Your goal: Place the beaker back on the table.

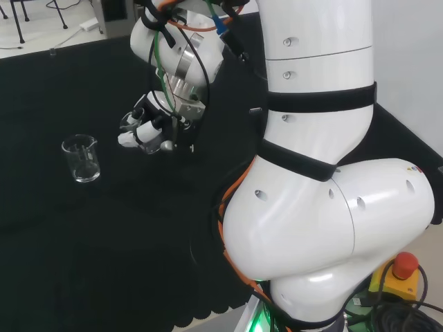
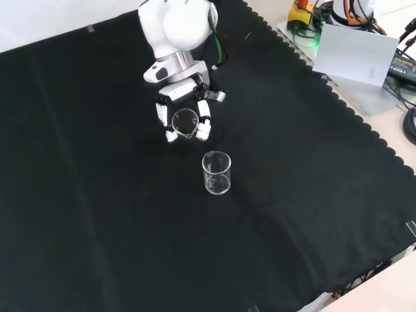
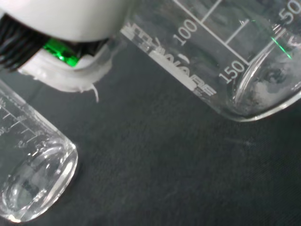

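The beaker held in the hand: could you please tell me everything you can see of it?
The held beaker is clear glass with white graduation marks and a rounded base edge. It looks empty and stays upright, its round rim open to the front view. The hand has its fingers curled round it, above the black cloth. A second clear beaker stands apart on the cloth, just nearer the front camera.

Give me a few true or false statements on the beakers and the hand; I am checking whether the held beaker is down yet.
1. The hand holds a clear beaker. True.
2. A second beaker stands upright on the black cloth, apart from the hand. True.
3. The standing beaker lies on its side. False: it is upright, mouth up.
4. The standing beaker is full of red liquid. False: it looks empty.
5. In the head view the standing beaker is left of the hand. True.
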Robot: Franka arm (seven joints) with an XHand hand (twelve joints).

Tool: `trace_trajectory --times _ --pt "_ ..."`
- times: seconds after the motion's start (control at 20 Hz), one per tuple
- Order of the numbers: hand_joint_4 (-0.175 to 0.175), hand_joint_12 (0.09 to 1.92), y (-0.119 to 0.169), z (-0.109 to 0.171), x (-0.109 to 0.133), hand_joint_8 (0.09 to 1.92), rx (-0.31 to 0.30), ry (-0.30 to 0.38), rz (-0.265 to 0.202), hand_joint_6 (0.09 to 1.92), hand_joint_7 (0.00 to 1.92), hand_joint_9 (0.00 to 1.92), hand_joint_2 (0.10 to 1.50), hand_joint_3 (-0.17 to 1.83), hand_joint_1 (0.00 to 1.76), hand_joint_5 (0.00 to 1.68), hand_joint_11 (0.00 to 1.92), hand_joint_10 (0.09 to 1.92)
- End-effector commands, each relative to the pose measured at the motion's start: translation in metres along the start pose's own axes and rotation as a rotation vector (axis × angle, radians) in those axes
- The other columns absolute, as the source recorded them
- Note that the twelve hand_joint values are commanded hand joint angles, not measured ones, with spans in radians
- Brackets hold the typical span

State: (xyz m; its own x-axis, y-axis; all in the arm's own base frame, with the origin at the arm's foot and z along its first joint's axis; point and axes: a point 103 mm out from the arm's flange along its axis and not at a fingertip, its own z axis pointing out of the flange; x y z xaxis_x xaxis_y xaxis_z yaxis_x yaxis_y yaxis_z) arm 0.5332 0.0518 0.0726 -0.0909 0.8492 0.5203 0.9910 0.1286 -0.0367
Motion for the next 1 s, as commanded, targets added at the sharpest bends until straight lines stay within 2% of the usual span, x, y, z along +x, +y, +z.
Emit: trace_trajectory --times 0.05,0.15,0.25,0.55,1.0 --pt "0.125 0.85 0.01 0.002 -0.002 0.25 -0.001 0.026 0.002 0.22 1.75 1.6 0.6 0.64 1.18 1.5 1.3 0.46" --pt "0.124 0.85 0.013 0.005 -0.002 0.25 -0.011 0.047 0.002 0.22 1.75 1.6 0.6 0.64 1.18 1.5 1.3 0.46" --pt "0.123 0.85 0.013 0.005 -0.005 0.25 -0.021 0.096 0.013 0.22 1.75 1.6 0.59 0.65 1.18 1.5 1.3 0.46" --pt "0.137 0.86 0.009 0.006 -0.01 0.18 -0.073 0.132 0.035 0.16 1.76 1.62 0.59 0.64 1.18 1.53 1.29 0.38" --pt "0.136 0.85 0.004 0.009 -0.014 0.16 -0.099 0.131 0.035 0.15 1.76 1.62 0.59 0.64 1.18 1.54 1.28 0.36"
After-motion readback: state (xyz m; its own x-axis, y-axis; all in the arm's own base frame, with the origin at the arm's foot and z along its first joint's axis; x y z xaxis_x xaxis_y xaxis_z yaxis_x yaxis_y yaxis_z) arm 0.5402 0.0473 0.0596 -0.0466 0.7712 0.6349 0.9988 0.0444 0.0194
